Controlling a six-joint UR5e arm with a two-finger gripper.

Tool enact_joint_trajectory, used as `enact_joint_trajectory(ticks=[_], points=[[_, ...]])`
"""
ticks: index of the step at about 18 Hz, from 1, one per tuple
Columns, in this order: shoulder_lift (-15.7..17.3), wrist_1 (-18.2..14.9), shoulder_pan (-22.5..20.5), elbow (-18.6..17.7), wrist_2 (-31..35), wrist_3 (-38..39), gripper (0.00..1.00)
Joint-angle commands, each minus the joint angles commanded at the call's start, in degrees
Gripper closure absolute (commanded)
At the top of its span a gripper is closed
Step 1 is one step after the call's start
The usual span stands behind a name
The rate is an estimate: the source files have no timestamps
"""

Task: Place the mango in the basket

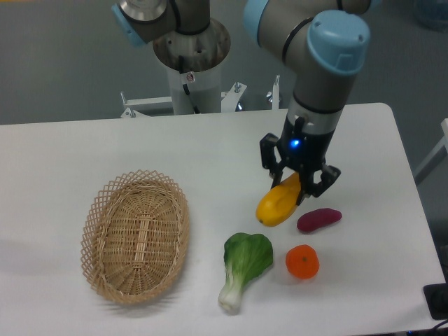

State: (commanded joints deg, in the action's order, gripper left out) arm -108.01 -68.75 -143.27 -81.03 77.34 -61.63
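Observation:
The mango (277, 204) is a smooth yellow-orange oblong fruit, right of the table's middle. My gripper (297, 183) comes down from above and its black fingers are closed on the mango's upper right end. The mango tilts down to the left; I cannot tell whether its low end still touches the table. The basket (136, 235) is an oval tan wicker basket with a lattice rim. It lies on the table's left side, well to the left of the mango, and it holds nothing.
A purple sweet potato (318, 219) lies just right of the mango. A round orange tangerine (302, 262) sits in front of it. A green bok choy (243, 267) lies between the basket and the tangerine. The arm's base (190, 63) stands behind the table.

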Motion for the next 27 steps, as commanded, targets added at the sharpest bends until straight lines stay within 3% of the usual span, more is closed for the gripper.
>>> enact_joint_trajectory(ticks=[7,12,17,22,27], points=[[-3.1,9.9,9.1,-1.8,1.3,17.6,0.66],[-2.0,10.7,16.7,-6.8,5.5,22.0,0.66],[-2.3,12.4,21.6,-10.9,7.5,22.1,0.66],[-6.1,16.3,26.1,-12.3,10.6,21.9,0.66],[-8.0,16.7,26.8,-13.3,10.6,22.0,0.64]])
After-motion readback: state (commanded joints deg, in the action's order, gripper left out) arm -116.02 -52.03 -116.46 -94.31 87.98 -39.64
